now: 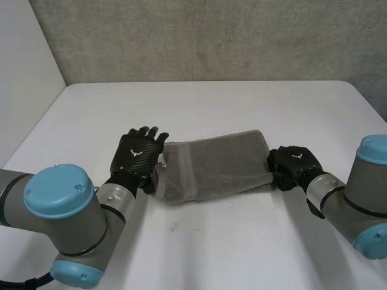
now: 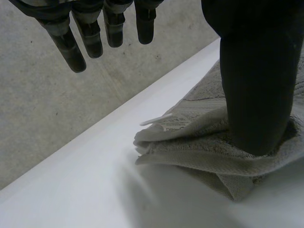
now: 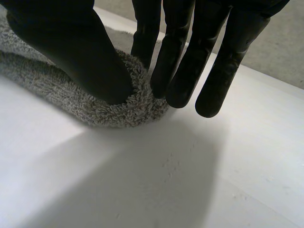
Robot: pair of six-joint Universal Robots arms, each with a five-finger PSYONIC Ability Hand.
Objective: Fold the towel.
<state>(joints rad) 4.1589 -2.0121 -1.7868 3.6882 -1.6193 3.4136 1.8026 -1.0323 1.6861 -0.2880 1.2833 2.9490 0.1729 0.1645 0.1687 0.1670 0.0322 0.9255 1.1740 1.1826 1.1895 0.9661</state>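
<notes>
Nearest the lens in the head view we find the left arm (image 1: 60, 199), grey-jointed with a light-blue cap, and the right arm (image 1: 363, 193), one at each side of the white table (image 1: 242, 254). Between them, on the table's middle, lies the grey terry towel (image 1: 217, 166), already a long narrow band running from hand to hand. The black left hand (image 1: 138, 154) rests at one short end with its fingers spread. The black right hand (image 1: 293, 164) is bunched at the near corner of the other end.

In the left wrist view, the left hand's thumb (image 2: 256, 85) presses down on the layered end of the towel (image 2: 190, 152). Its fingers (image 2: 78, 54) hang straight, well apart from the thumb and off the cloth. We read this hand as unclasped, pinning rather than gripping. A small white label (image 2: 156, 119) pokes out from the layers.

In the right wrist view, the right hand's thumb (image 3: 71, 52) is sunk into the thick rounded edge of the towel (image 3: 114, 111), and the fingers (image 3: 183, 80) are set against its other side. We read this as a pinch on the cloth, just above the table.

We judge the step in hand to be the next fold, short end onto short end. To do it well, we would let the pinned end anchor the band. The pinched end should take every layer, travel low across, and land with edges matched before release. A partial pinch would let the lower layers trail.
</notes>
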